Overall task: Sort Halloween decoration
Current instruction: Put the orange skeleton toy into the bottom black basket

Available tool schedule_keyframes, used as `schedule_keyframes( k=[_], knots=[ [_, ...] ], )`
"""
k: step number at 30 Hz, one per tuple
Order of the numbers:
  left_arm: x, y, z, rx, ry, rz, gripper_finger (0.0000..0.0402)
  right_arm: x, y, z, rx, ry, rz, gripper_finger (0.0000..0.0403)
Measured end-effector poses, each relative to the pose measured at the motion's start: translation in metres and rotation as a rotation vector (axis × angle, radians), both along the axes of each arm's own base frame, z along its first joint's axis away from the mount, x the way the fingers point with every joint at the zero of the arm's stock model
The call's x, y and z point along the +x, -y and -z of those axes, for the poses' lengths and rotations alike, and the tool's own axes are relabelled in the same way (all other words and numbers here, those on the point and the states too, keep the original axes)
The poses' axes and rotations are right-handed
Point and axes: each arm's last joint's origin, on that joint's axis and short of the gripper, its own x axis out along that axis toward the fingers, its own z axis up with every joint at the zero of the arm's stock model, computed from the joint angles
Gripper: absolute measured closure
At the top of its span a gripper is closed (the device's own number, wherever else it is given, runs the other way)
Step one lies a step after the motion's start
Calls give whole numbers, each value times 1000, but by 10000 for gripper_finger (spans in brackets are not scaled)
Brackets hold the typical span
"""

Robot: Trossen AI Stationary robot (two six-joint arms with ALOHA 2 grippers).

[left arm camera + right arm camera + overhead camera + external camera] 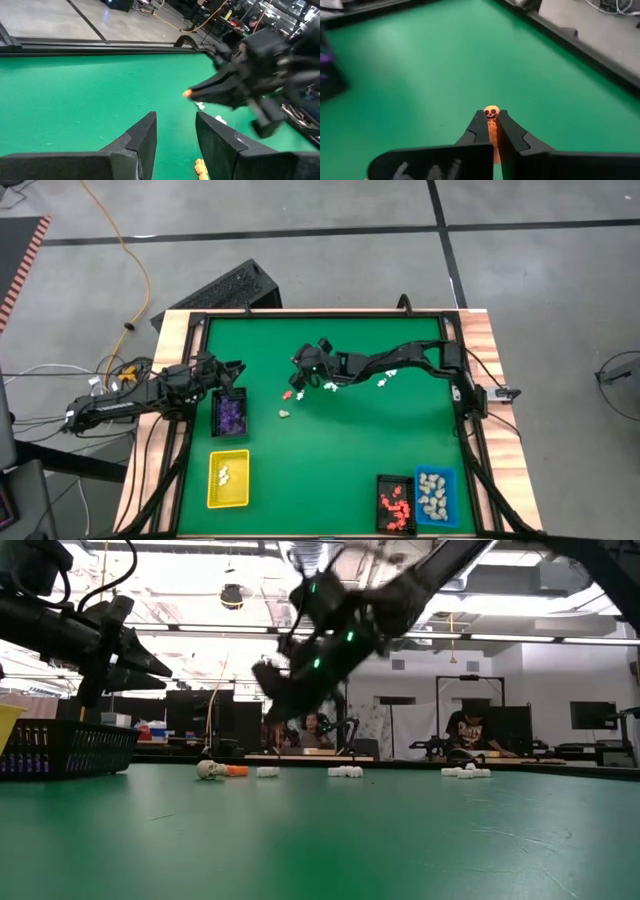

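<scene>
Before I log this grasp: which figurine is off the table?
The orange skull-faced figurine, pinched in the right claw; the others lie on the green mat.

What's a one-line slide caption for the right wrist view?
Right gripper shut on an orange skull-faced figurine, lifted above the green table.

The table carries 4 small trays: 1 yellow [228, 478], 1 blue [434, 495] and 2 black [230, 413] [396, 503]. 2 robot arms reach over it.
</scene>
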Motion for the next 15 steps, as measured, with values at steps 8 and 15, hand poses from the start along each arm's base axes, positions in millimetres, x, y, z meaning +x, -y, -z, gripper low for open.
schedule_keyframes(
  k=[8, 15],
  knots=[
    [0, 0, 0, 3, -2, 0, 276, -31, -54, -66, 63, -78, -265, 387],
    [0, 0, 0, 3, -3, 0, 276, -81, -116, -98, 210, -276, -459, 387]
  ],
)
